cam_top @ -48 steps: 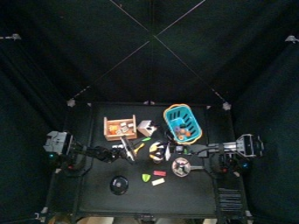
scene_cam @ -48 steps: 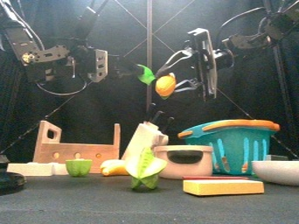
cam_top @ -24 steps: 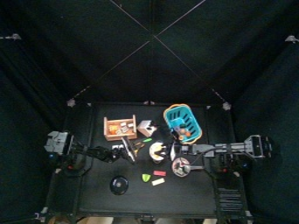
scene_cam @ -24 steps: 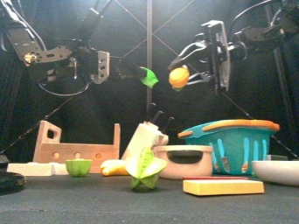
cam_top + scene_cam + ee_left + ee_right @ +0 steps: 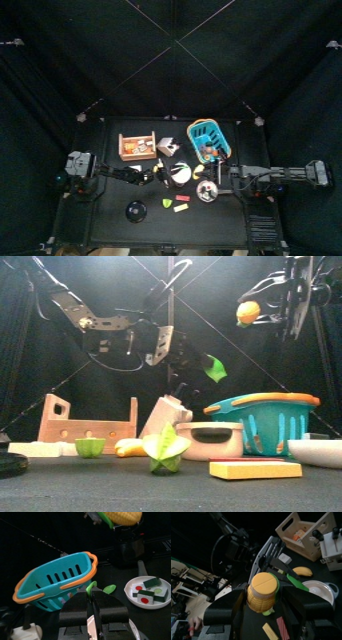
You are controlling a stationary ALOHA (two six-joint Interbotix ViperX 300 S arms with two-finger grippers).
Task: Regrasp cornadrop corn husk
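Two pincers aloft: right pincer [image 5: 262, 594] clenches one corn cob [image 5: 262, 591], left pincer [image 5: 93, 604] pinches one green husk [image 5: 100, 588]

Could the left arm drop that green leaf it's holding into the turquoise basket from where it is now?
Probably not. The left gripper hangs in the air pinching the green leaf, which dangles off to one side of the turquoise basket. The basket's open top looks unobstructed, and the right gripper holds the corn well above.

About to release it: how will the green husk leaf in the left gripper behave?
The green husk leaf looks thin and curled, so it is probably light and stiff. Pinched at one end by the left gripper, it should drop straight down.
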